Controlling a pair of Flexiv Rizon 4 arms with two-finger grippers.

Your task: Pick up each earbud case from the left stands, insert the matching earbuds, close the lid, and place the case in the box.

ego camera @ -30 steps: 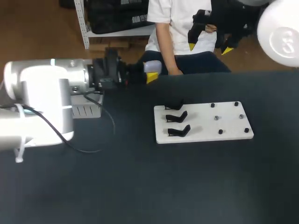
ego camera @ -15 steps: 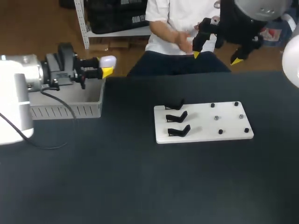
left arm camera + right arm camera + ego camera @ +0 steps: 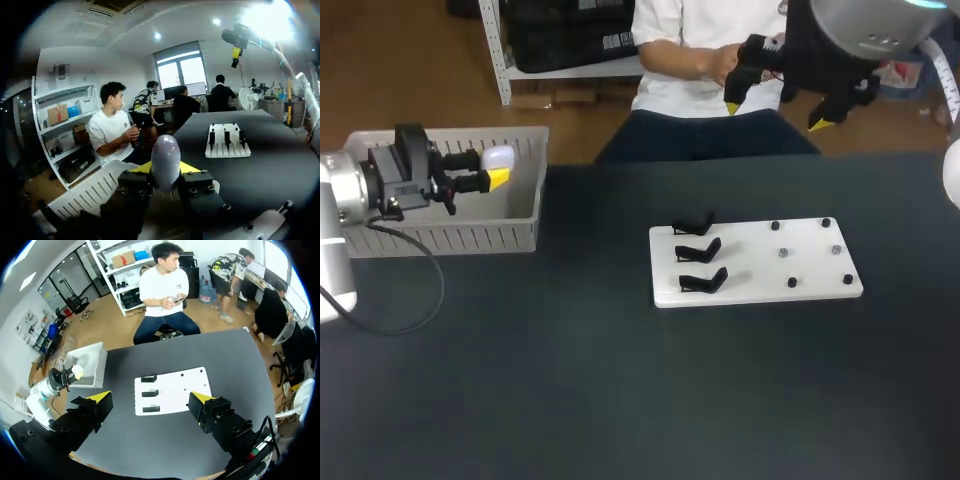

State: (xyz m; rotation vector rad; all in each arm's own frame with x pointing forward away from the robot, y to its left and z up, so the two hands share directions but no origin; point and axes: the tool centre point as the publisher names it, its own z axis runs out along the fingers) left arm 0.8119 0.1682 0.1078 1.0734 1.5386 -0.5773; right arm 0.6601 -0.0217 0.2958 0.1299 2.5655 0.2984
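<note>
Head view showed our left jaws pinching the earbud case (image 3: 498, 157) above the box (image 3: 470, 238), right jaws spread aloft; released off-centre, we feared, it could clip the rim.

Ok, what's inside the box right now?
Only bare floor shows in the box, beside the left gripper, which holds the case over it. The arm covers the rest.

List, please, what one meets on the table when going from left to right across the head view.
box → black stands, on the left part of the white board → small pegs, on its right part.
</note>
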